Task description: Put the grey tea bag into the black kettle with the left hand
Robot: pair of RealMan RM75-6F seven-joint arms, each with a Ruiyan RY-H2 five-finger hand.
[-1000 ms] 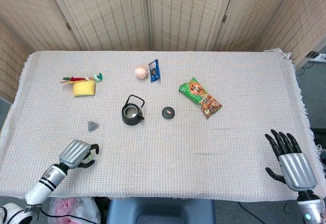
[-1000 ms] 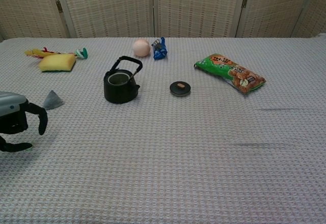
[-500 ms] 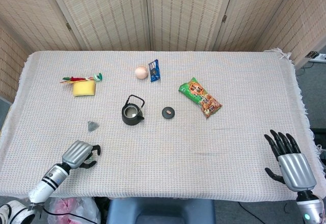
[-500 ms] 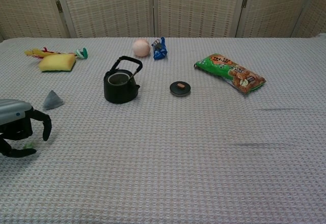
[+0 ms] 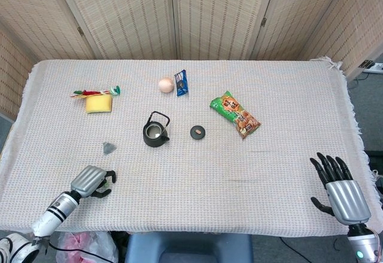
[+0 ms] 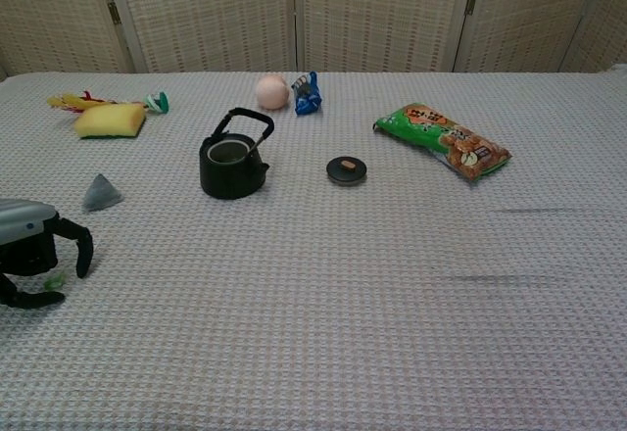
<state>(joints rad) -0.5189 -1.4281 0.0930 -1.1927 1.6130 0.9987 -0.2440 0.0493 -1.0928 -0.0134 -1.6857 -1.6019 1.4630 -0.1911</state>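
woven folding screen [image 5: 179,12]; cloth-covered table [image 5: 275,155]; grey floor [image 5: 365,107]

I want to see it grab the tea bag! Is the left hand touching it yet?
Apart. The chest view shows bare cloth between the left hand and the grey tea bag.

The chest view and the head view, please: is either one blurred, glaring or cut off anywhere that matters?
Head view: even, soft light, no glare; the grey tea bag is small but sharp. Chest view: also sharp, with faint shadows under the black kettle; the left hand is cut off by the frame's left edge.

Head cam overhead, chest low (same table [image 5: 287,155]).
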